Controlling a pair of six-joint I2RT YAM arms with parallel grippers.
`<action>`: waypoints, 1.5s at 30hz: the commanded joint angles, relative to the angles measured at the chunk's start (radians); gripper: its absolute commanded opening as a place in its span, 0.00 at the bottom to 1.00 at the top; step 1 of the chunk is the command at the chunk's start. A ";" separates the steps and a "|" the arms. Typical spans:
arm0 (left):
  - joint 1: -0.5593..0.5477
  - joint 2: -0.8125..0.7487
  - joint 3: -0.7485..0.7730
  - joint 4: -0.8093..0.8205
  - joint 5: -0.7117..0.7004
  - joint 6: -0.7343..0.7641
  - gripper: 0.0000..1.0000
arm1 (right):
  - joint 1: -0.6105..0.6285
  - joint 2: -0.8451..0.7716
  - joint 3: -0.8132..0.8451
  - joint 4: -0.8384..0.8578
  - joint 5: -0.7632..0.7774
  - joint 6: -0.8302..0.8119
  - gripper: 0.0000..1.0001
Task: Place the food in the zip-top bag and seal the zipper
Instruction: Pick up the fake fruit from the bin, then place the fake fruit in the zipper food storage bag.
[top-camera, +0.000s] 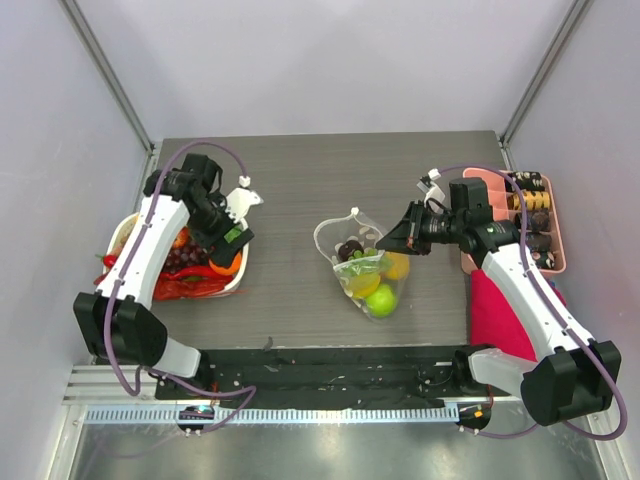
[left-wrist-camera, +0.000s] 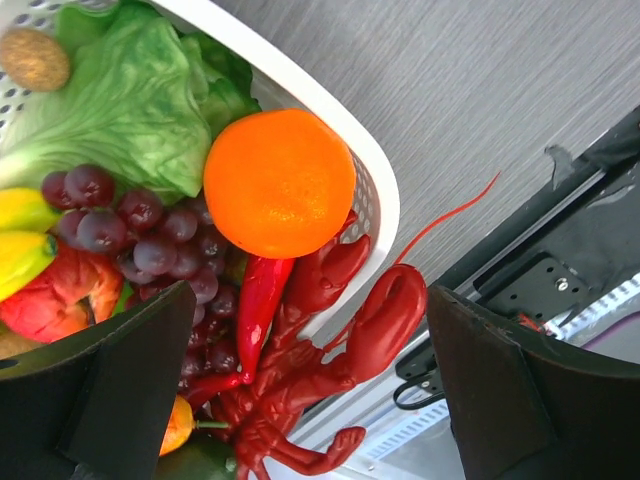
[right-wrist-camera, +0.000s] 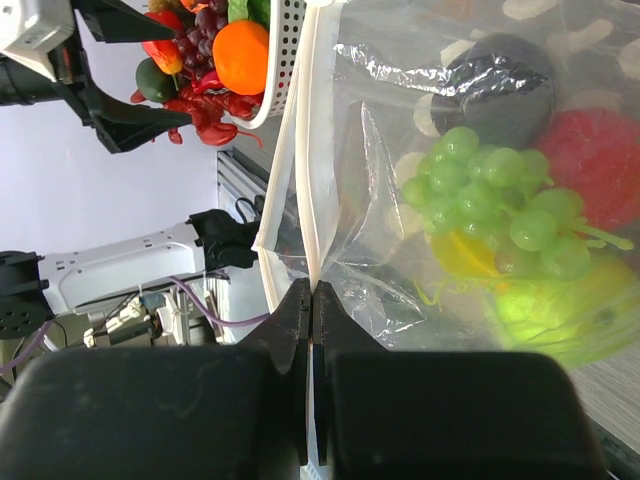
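Two grippers are at work. The right gripper (right-wrist-camera: 312, 300) is pinched tight on the zipper (right-wrist-camera: 308, 170) of the dotted bag (top-camera: 362, 262), which lies in the middle of the table (top-camera: 290, 190) with fruit (top-camera: 381, 299) inside. The left gripper (left-wrist-camera: 310, 345) hangs wide open over the white basket (left-wrist-camera: 385, 215), holding nothing.

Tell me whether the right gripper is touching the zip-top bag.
Touching. The right wrist view shows the right gripper pinched shut on the zipper edge of the zip-top bag.

A: How many containers?
B: One clear dotted plastic zip-top bag (top-camera: 332, 238), one white perforated plastic basket (left-wrist-camera: 385, 205), one pink plastic tray (top-camera: 561, 235).
A: Oranges?
B: One round bright orange fruit (left-wrist-camera: 278, 182).
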 joint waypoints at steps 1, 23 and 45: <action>0.003 0.037 -0.018 -0.020 0.010 0.104 0.98 | -0.003 -0.005 0.012 0.001 0.004 -0.025 0.01; -0.039 0.156 -0.183 0.210 -0.065 0.189 0.93 | -0.005 0.012 0.024 -0.017 0.004 -0.035 0.01; -0.172 0.087 0.317 0.047 0.324 -0.185 0.58 | -0.005 0.014 0.042 -0.031 -0.014 -0.046 0.01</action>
